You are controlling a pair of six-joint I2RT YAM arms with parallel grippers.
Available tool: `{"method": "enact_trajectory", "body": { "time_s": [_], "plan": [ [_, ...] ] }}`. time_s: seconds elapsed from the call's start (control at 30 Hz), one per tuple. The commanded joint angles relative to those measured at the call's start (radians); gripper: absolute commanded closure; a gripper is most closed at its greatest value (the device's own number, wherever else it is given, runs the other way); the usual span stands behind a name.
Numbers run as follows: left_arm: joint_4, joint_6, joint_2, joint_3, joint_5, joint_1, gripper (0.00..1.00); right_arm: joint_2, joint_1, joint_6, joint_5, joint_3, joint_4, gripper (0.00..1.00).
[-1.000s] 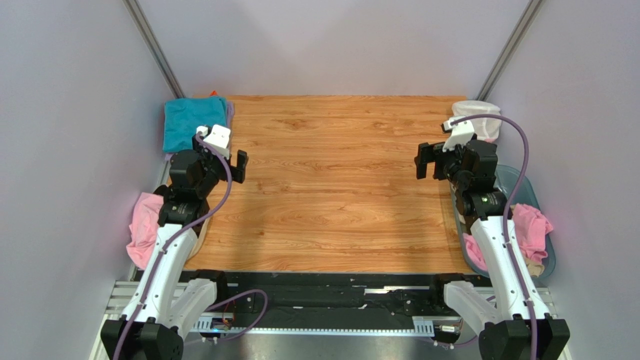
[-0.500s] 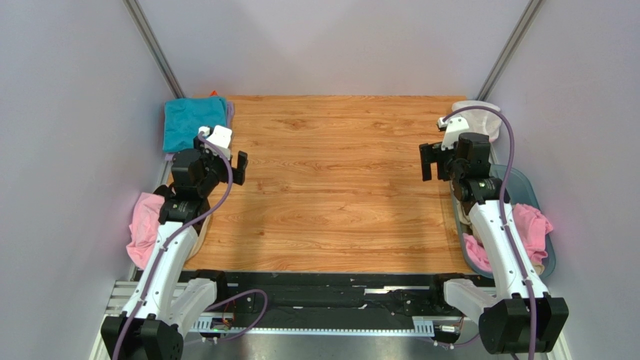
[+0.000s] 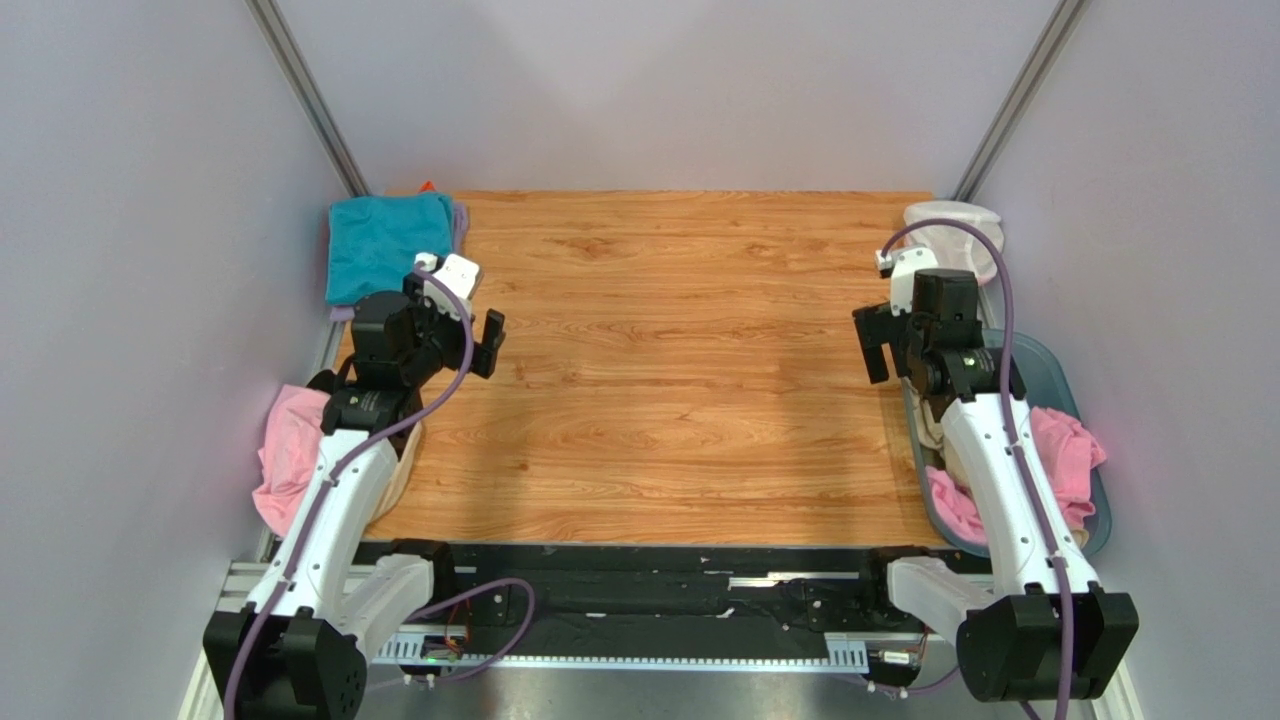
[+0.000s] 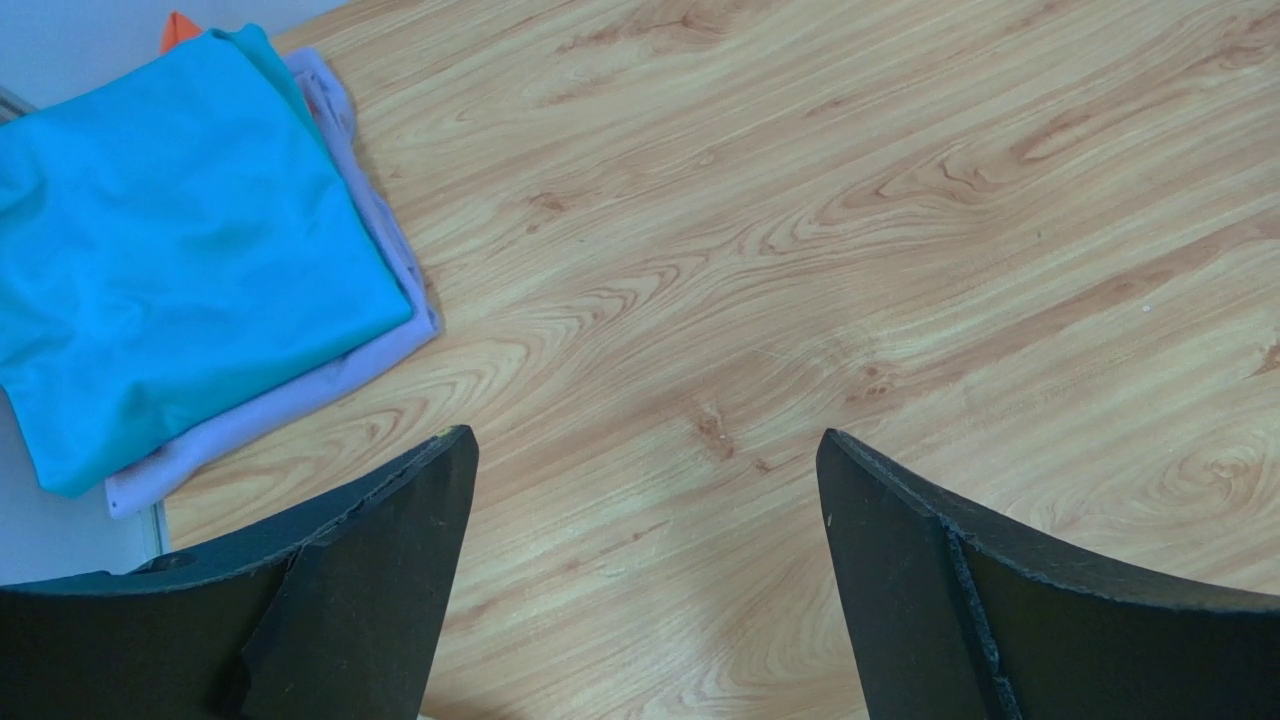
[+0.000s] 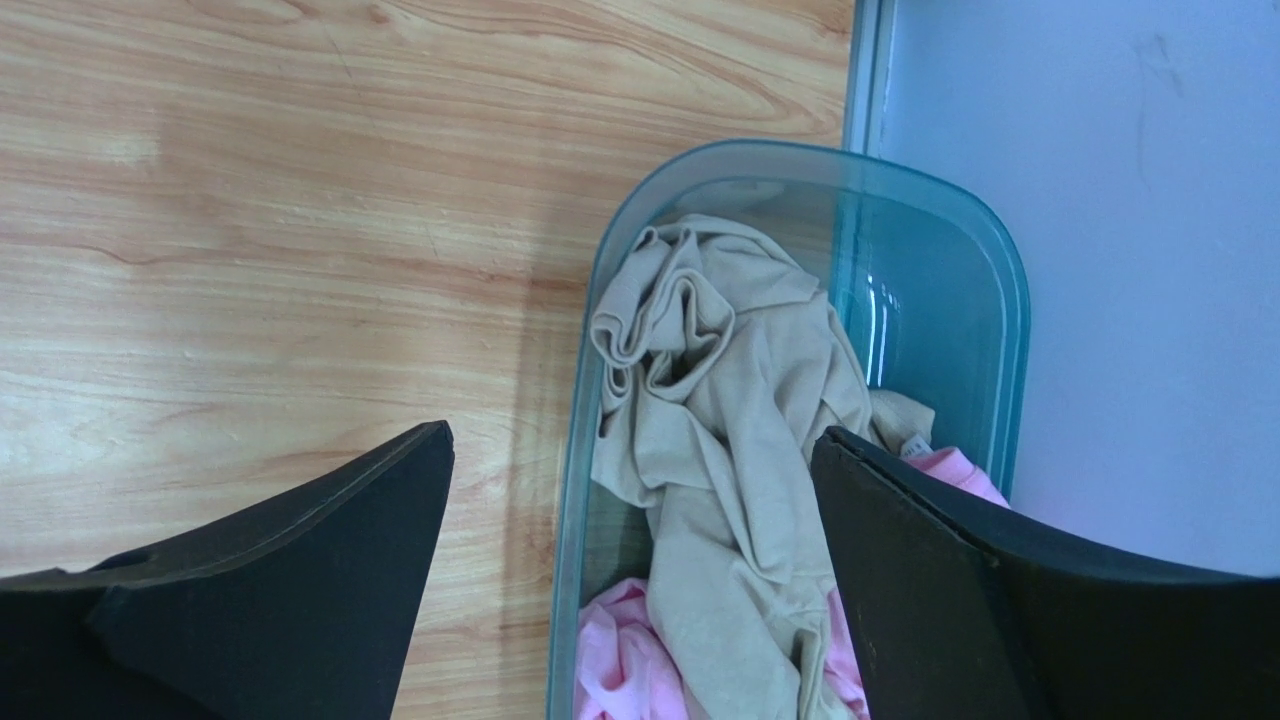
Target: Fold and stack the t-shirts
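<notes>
**Gripper state.** The right gripper [image 5: 628, 450] has its jaws spread wide and holds nothing. It hangs over the right edge of the table [image 3: 676, 375], directly above the near rim of the clear bluish tub [image 5: 962, 270]. The left gripper [image 4: 643, 443] is likewise spread and empty, over bare wood near the far left corner.

**Completed.** A folded teal t-shirt [image 4: 166, 255] lies on a folded lilac t-shirt [image 4: 361, 195] at the far left corner. An orange sliver [image 4: 178, 27] shows at the far end of this stack; what it is cannot be told.

**Remaining.** A tan t-shirt [image 5: 721, 390] lies crumpled in the tub, on top of a pink t-shirt [image 5: 631, 660]. Both are unfolded. A further pink garment [image 3: 289, 450] hangs bunched at the left edge, beside the left arm. By this evidence the task is judged roughly half done, with the tan t-shirt the likely next pick.

**Markings.** A small label shows on a garment in the tub, but no brand or legible writing appears on any garment, the tub or either gripper.
</notes>
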Motion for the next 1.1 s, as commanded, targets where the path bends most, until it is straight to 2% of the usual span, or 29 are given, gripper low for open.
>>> {"method": "enact_trajectory", "body": {
  "time_s": [0.0, 0.07, 0.13, 0.27, 0.3, 0.4, 0.47, 0.67, 0.83, 1.07],
  "plan": [
    [-0.011, 0.034, -0.002, 0.040, 0.033, 0.005, 0.07, -0.062, -0.016, -0.020, 0.073, -0.017, -0.020, 0.04],
    [-0.011, 0.035, 0.004, 0.042, 0.034, 0.005, 0.07, -0.078, -0.027, -0.020, 0.076, -0.034, -0.018, 0.02],
    [-0.013, 0.034, 0.010, 0.046, 0.033, 0.005, 0.07, -0.082, -0.098, -0.016, 0.067, -0.040, -0.018, 0.01],
    [-0.027, 0.037, 0.023, 0.065, -0.007, 0.005, 0.07, -0.052, -0.252, -0.031, -0.057, -0.003, -0.079, 0.01],
    [-0.028, 0.040, 0.026, 0.068, -0.019, 0.005, 0.07, -0.017, -0.327, -0.037, -0.085, 0.015, -0.122, 0.02],
    [-0.031, 0.063, 0.038, 0.076, -0.016, 0.005, 0.07, 0.052, -0.450, -0.082, -0.197, 0.086, -0.227, 0.08],
    [-0.034, 0.090, 0.047, 0.079, -0.013, 0.005, 0.07, 0.083, -0.489, -0.134, -0.241, 0.124, -0.297, 0.14],
    [-0.056, 0.123, 0.092, 0.096, -0.004, 0.003, 0.08, 0.106, -0.509, -0.211, -0.242, 0.135, -0.356, 0.24],
    [-0.060, 0.121, 0.126, 0.103, 0.000, 0.003, 0.09, 0.129, -0.512, -0.249, -0.225, 0.052, -0.288, 0.30],
    [-0.070, 0.116, 0.156, 0.131, -0.026, 0.003, 0.10, 0.278, -0.541, -0.281, -0.272, 0.058, -0.219, 0.36]
  ]
}}
